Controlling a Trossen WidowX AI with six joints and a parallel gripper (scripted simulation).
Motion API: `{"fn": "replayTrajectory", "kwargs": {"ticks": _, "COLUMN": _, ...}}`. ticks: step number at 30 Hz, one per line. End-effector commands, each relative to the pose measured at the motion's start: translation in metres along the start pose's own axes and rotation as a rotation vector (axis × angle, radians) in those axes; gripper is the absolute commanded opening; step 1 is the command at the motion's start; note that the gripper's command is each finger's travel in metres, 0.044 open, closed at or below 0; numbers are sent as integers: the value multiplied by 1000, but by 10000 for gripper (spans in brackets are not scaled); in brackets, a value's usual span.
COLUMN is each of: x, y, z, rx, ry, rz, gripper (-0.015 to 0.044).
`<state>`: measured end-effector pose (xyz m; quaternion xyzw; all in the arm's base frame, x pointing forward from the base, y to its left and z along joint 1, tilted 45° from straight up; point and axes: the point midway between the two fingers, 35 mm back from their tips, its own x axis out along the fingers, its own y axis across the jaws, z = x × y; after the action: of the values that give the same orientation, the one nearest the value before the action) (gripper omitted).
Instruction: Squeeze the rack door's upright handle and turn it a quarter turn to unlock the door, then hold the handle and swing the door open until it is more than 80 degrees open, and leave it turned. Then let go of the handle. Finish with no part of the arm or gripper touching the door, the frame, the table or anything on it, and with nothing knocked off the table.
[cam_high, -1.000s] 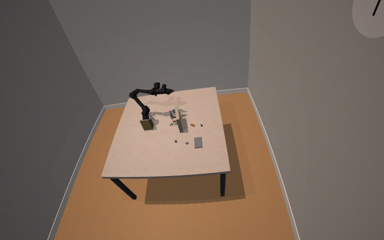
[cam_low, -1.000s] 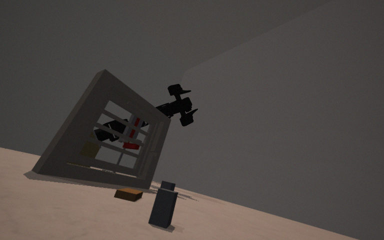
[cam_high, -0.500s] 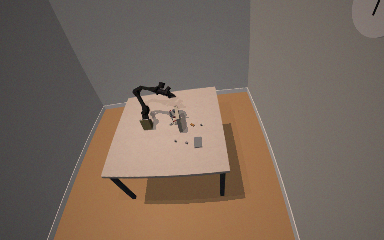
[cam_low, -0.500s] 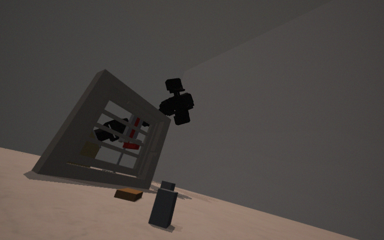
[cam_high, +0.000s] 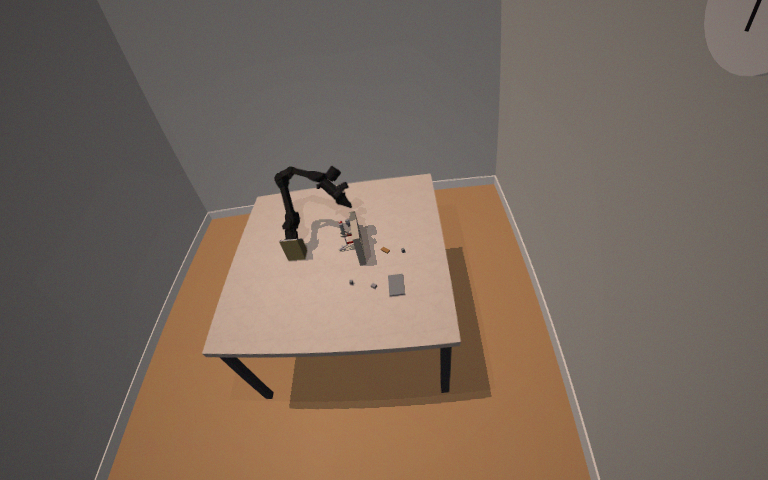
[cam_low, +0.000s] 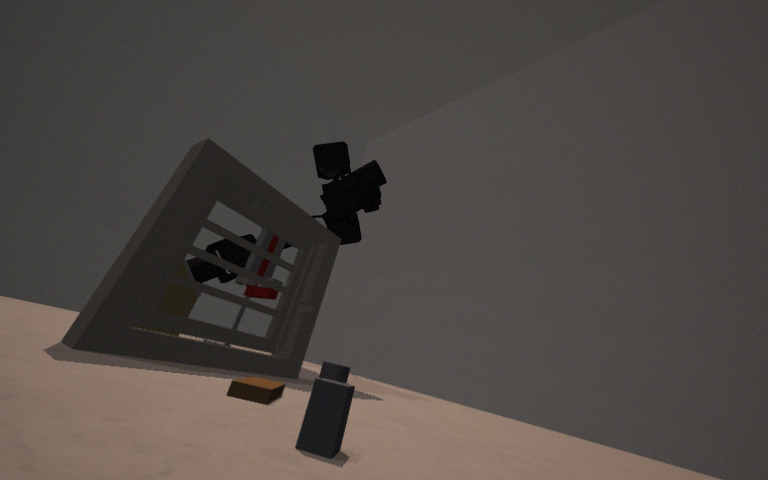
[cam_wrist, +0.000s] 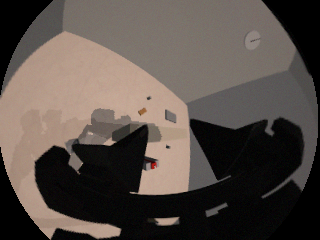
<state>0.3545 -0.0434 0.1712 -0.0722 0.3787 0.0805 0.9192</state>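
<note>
The grey rack frame (cam_high: 361, 249) (cam_low: 127, 283) stands upright on the table. Its barred door (cam_low: 215, 330) looks shut in the frame. A red upright part (cam_low: 271, 251) with grey sides shows through the bars, on the arm's side of the door; whether it is the handle, and how far it is turned, I cannot tell. My gripper (cam_high: 348, 204) (cam_wrist: 168, 124) is open and empty, pointing down and forward above the far end of the frame. In the wrist view a red and grey part shows low between the fingers, well beyond the tips.
An orange block (cam_high: 385, 249) (cam_low: 254, 390) (cam_wrist: 142, 111) and a dark upright block (cam_high: 403, 250) (cam_low: 326, 418) lie beyond the frame. A flat grey box (cam_high: 396, 284) (cam_wrist: 170, 116) and two small grey pieces (cam_high: 351, 281) (cam_high: 373, 285) are nearer the table's front.
</note>
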Motion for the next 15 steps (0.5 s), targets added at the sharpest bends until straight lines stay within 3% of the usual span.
{"fn": "replayTrajectory", "kwargs": {"ticks": 1, "x": 10, "y": -1, "z": -15, "rx": 0, "ry": 112, "rz": 82, "gripper": 294}}
{"fn": "replayTrajectory", "kwargs": {"ticks": 15, "x": 20, "y": -2, "z": -55, "rx": 68, "ry": 382, "rz": 347, "gripper": 294}}
